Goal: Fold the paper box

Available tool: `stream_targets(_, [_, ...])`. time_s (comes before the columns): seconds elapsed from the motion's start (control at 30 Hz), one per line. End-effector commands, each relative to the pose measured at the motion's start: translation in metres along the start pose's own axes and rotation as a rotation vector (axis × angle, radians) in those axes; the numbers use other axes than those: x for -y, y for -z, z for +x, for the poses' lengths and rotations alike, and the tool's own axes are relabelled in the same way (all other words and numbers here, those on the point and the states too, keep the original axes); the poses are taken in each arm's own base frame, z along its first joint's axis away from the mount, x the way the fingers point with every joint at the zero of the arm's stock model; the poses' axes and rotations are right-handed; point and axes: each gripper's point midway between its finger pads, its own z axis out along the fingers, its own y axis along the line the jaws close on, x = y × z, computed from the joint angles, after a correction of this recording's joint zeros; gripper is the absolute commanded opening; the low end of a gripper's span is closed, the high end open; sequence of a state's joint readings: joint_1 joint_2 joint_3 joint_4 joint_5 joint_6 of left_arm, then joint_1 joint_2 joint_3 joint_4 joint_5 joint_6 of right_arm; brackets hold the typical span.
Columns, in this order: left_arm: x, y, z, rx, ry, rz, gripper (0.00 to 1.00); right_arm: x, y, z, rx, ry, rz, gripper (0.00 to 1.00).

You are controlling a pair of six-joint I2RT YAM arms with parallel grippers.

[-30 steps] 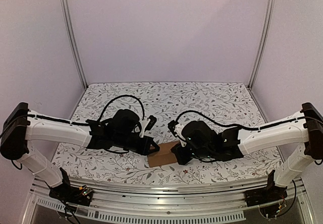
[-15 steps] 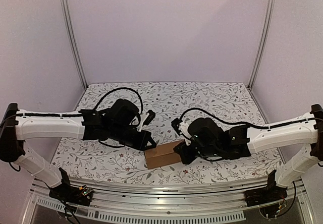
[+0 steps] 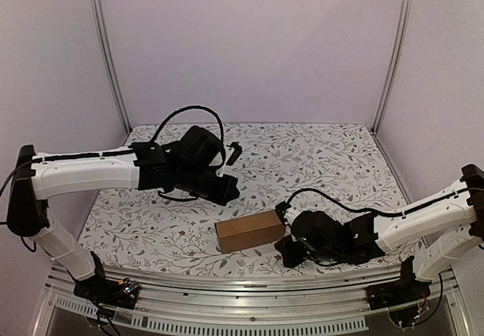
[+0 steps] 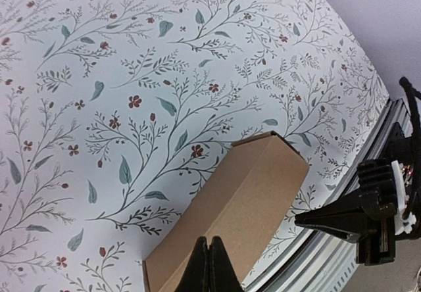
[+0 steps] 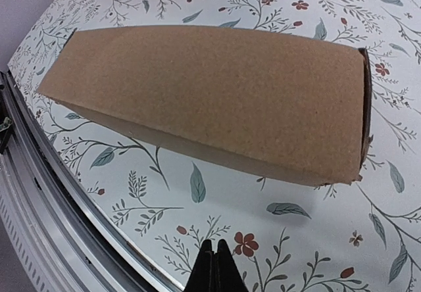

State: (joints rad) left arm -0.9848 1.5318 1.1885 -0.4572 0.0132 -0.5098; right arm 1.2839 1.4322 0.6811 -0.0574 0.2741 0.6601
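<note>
The paper box (image 3: 249, 231) is a closed plain brown carton lying on its long side near the front of the floral table. It also shows in the left wrist view (image 4: 238, 210) and in the right wrist view (image 5: 217, 98). My left gripper (image 3: 227, 188) is shut and empty, raised above and behind the box's left end; its fingertips (image 4: 209, 266) are pressed together. My right gripper (image 3: 291, 254) is shut and empty, just right of and in front of the box, low over the table; its tips (image 5: 214, 266) are together. Neither gripper touches the box.
The metal front rail (image 3: 242, 284) runs close in front of the box and shows in the right wrist view (image 5: 59, 219). Purple walls and two aluminium posts (image 3: 108, 56) bound the back. The floral tablecloth (image 3: 318, 154) stretches behind the box.
Both grippers have pulled away from the box: the left rose and moved back, the right dropped toward the front right. The box now lies free as a closed carton.
</note>
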Motion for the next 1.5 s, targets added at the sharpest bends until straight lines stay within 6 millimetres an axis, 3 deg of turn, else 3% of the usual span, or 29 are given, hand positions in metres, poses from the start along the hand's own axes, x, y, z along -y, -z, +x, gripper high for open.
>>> stream_targets(0.0, [-0.021, -0.019, 0.011, -0.053, -0.021, -0.072, 0.0, 0.012, -0.018, 0.009, 0.061, -0.197, 0.031, 0.0])
stream_targets(0.23, [-0.028, -0.037, 0.027, -0.094, -0.025, -0.084, 0.0, 0.018, -0.038, 0.014, 0.1, -0.314, 0.049, 0.0])
stream_targets(0.37, [-0.029, -0.041, 0.035, -0.118, -0.022, -0.071, 0.0, 0.022, -0.044, 0.005, 0.143, -0.358, 0.08, 0.01])
stream_targets(0.77, [-0.036, -0.054, 0.061, -0.168, -0.001, -0.061, 0.0, 0.008, -0.073, -0.021, 0.188, -0.457, 0.021, 0.0])
stream_targets(1.23, [-0.042, -0.031, 0.06, -0.129, 0.014, -0.085, 0.0, -0.011, -0.121, -0.051, 0.168, -0.414, -0.037, 0.0])
stream_targets(1.47, [-0.046, -0.027, 0.062, -0.126, 0.026, -0.095, 0.0, 0.013, -0.124, -0.045, 0.148, -0.374, 0.007, 0.0])
